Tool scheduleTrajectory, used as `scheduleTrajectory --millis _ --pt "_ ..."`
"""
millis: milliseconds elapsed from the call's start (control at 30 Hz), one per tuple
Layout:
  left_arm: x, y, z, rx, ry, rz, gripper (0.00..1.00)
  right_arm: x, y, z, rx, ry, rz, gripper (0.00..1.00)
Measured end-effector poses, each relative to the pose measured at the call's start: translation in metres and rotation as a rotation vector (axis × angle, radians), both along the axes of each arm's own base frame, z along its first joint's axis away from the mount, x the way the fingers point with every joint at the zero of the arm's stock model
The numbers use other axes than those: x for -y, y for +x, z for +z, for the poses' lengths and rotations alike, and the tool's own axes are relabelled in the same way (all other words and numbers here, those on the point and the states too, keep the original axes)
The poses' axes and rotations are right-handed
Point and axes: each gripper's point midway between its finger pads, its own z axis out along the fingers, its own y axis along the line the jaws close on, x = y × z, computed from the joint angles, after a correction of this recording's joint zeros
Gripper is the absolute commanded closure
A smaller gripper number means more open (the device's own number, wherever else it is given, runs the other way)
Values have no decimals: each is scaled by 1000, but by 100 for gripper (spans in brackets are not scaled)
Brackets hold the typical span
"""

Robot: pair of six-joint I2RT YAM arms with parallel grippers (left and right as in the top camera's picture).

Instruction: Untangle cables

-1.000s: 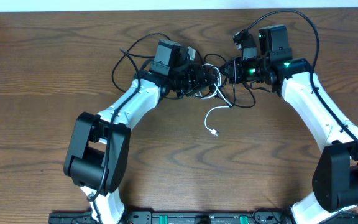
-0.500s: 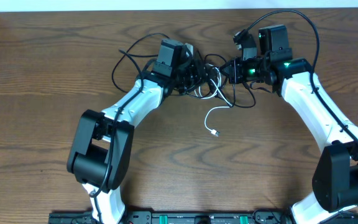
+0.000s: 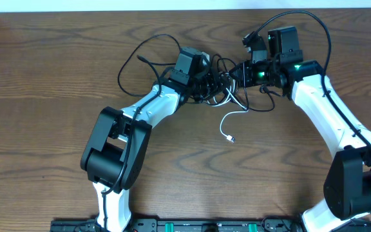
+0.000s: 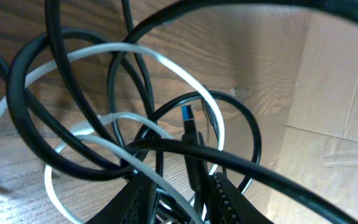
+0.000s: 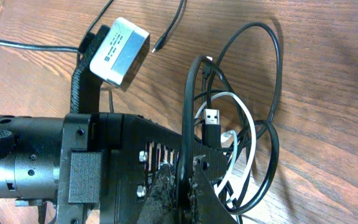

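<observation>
light, limp, springy cords with slick jackets, prone to snagging. best grabbed at a stiff plug end or free strand, not the knot. bundle (image 3: 221,89) at far middle of table (image 3: 44,96), bridging both claws. right gripper (image 5: 180,183) pinched together on black cord (image 5: 186,106). left gripper (image 4: 185,194) astride its blue-tipped plug (image 4: 191,134), can't tell if clamped. white cord (image 3: 222,121) tail trailing free toward the near edge.

Bright, even light from above leaves only soft, faint shadows on the tabletop (image 3: 44,96). In the left wrist view the nearest loops of the black cable (image 4: 193,149) are blurred, the wood behind sharper.
</observation>
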Motion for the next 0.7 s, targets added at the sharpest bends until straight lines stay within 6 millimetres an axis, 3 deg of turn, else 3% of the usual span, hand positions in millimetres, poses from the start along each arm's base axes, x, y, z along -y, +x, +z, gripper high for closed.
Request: scheduleTrajectory --millis 33,100,333,433,533,700 --pt "0 1 1 4 -2 0 74 0 0 0 -1 0 0 99" --pt "0 1 1 -1 -5 4 92 0 0 0 -1 -1 0 99" --pt "-3 3 1 31 5 -12 93 9 -2 -8 -33 -43 -44 99" --pt "-12 7 3 58 22 -22 93 14 -2 -12 -48 -63 -71 99" --pt "-27 13 18 96 30 -11 93 18 -1 -13 -56 -67 -88 99" --pt "-72 26 109 279 -3 64 93 21 1 -17 -71 -67 -103 99"
